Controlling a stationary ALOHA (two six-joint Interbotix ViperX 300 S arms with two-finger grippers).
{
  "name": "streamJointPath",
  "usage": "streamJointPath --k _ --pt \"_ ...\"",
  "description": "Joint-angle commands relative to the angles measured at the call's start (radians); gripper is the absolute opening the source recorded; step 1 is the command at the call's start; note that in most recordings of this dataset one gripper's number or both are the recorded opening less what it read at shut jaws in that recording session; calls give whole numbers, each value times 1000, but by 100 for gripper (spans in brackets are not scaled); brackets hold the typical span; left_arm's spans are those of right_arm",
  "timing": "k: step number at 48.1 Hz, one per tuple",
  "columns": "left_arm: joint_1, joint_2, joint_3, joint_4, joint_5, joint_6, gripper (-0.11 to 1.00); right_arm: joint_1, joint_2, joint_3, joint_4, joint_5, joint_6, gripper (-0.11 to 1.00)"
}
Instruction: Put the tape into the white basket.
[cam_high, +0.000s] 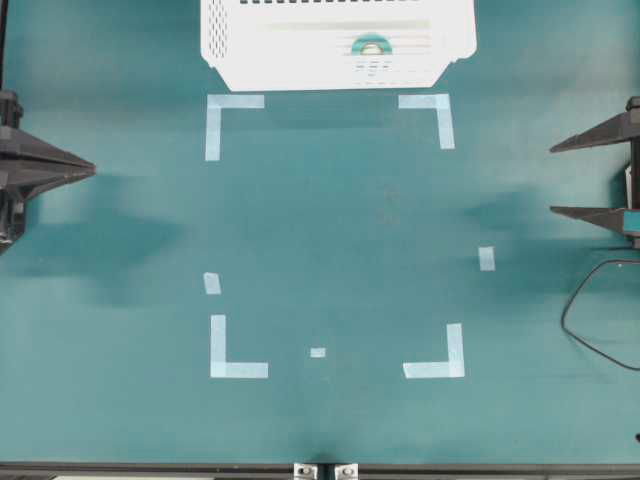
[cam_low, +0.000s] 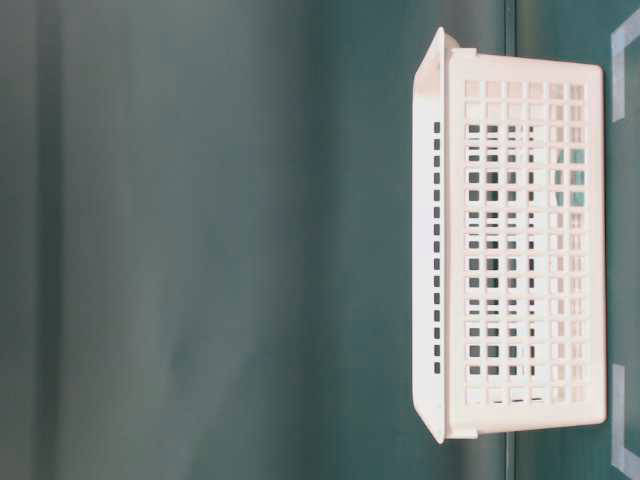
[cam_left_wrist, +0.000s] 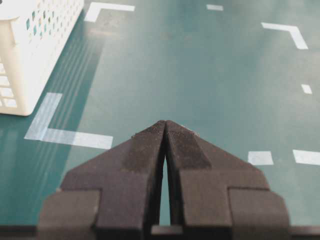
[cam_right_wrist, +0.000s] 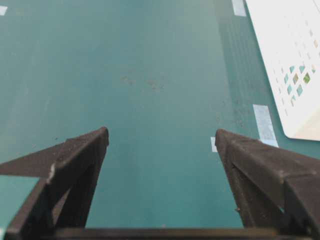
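Teal-green table top (cam_high: 330, 230); pale tape corner marks (cam_high: 238, 358); soft, even light

Matt green table, glossy white plastic

The white basket (cam_low: 520, 250) looks like smooth moulded plastic, slightly shiny, with pierced walls. The table (cam_high: 330, 230) has a matt teal surface, faintly scuffed mid-frame. Pale tape marks (cam_high: 235, 101) look thin and papery. The left gripper (cam_left_wrist: 165, 125) fingers look rough, matt black.

I count one white basket (cam_high: 330, 50), one tape (cam_high: 370, 46) roll, two grippers: left gripper (cam_high: 85, 170), right gripper (cam_high: 556, 180). Four corner marks (cam_high: 232, 115), three small tape strips (cam_high: 486, 258), one black cable (cam_high: 590, 310).
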Motion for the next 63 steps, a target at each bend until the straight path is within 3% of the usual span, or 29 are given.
streamJointPath --k 1,63 --pt "6 6 -14 3 -8 3 -11 0 8 -6 2 -5 2 94" --pt "5 -49 -18 3 67 2 -11 -2 3 35 -2 -64 0 94"
